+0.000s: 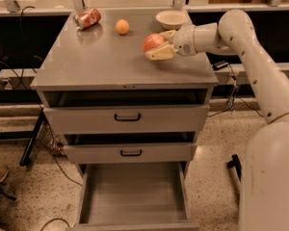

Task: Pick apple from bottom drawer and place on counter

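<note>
Nearest us, the bottom drawer [135, 196] stands pulled out. Beyond it, our end effector [160, 46] is clamped on the apple [151, 42], just over the worktop [98, 59], right of centre. We judge placing is in hand: lower gently, then release.

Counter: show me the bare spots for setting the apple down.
Bare: the counter across its front half, in front of the can and orange. Crowded: the back edge, with the bowl; the gripper holds the apple at back right.
</note>
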Controlling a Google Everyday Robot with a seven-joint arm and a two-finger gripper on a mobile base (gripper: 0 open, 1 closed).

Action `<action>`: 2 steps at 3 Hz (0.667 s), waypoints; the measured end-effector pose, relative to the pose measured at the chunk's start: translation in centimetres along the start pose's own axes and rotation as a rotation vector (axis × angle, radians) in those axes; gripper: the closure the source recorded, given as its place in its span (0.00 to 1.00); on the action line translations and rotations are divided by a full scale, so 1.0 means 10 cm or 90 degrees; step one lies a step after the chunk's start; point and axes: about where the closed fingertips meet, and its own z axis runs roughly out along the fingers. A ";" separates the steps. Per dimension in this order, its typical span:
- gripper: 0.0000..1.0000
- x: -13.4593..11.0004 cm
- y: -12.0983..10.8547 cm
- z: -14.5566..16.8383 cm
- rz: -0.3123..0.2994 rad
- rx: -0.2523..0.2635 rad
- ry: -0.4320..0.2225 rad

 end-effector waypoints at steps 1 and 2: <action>0.82 0.02 -0.08 0.15 0.002 -0.002 -0.020; 0.59 0.04 -0.12 0.24 0.003 -0.005 -0.029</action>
